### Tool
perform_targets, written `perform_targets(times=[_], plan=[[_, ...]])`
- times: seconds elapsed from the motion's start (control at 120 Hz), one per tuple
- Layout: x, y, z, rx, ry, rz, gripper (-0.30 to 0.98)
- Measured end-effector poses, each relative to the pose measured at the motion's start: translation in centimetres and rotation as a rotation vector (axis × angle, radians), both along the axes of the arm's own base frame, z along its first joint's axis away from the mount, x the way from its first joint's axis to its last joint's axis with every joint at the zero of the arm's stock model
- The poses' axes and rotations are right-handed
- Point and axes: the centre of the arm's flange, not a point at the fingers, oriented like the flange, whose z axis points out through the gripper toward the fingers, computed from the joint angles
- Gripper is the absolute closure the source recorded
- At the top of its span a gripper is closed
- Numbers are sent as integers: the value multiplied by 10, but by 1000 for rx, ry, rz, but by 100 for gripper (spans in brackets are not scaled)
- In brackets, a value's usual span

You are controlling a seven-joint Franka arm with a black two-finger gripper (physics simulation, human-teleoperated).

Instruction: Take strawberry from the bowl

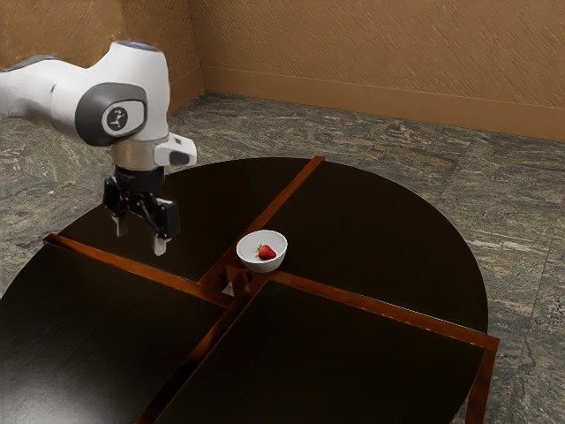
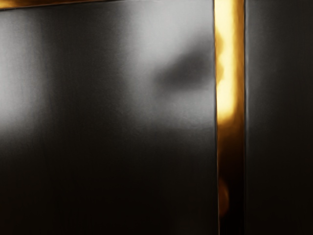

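Observation:
In the exterior view my black gripper (image 1: 140, 235) hangs above the round table, on the exterior view's left of the bowl and higher than it. Its two fingers stand apart with nothing between them, so it is open. The small white bowl (image 1: 276, 258) rests near the middle of the table. Inside it lies a red strawberry (image 1: 267, 253) with a bit of green at its top.
The round dark table (image 1: 371, 212) is crossed by reddish wooden strips (image 1: 380, 310), which meet near the bowl around a small opening. Under my hand, the wrist view has the glossy dark tabletop (image 2: 107, 98) and a bright wooden strip (image 2: 230, 73).

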Motion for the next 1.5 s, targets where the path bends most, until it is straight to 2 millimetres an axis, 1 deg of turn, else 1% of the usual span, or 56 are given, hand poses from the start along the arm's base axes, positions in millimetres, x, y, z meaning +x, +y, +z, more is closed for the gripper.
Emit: perform_targets(times=[0.042, 0.133, 0.167, 0.2, 0.233, 0.267, 0.342, 0.417, 0.458, 0.525, 0.6, 0.683, 0.775, 0.85, 1.0, 1.083, 1.15, 1.3, 1.392, 1.5], plan=[[6, -2, -21, 0, -1, -10, 0], [24, -15, -52, 2, -26, -57, 0], [32, -20, -60, 2, -37, -79, 0], [42, -25, -63, 1, -55, -101, 0], [56, -31, -66, -2, -72, -130, 0], [74, -39, -69, -8, -89, -165, 0], [99, -55, -91, -22, -90, -236, 0], [133, -60, -110, -36, -99, -307, 0], [143, -61, -124, -43, -91, -346, 0], [151, -60, -141, -56, -80, -416, 0], [163, -63, -150, -70, -89, -502, 0], [175, -60, -158, -84, -96, -584, 0], [198, -58, -163, -90, -121, -678, 0], [204, -58, -166, -97, -123, -754, 1], [206, -61, -166, -108, -123, -898, 3], [206, -63, -159, -111, -130, -965, 13], [206, -62, -158, -113, -127, -1012, 19], [208, -61, -169, -123, -109, -1111, 26], [210, -61, -174, -125, -108, -1170, 29], [214, -60, -186, -128, -107, -1235, 30]])
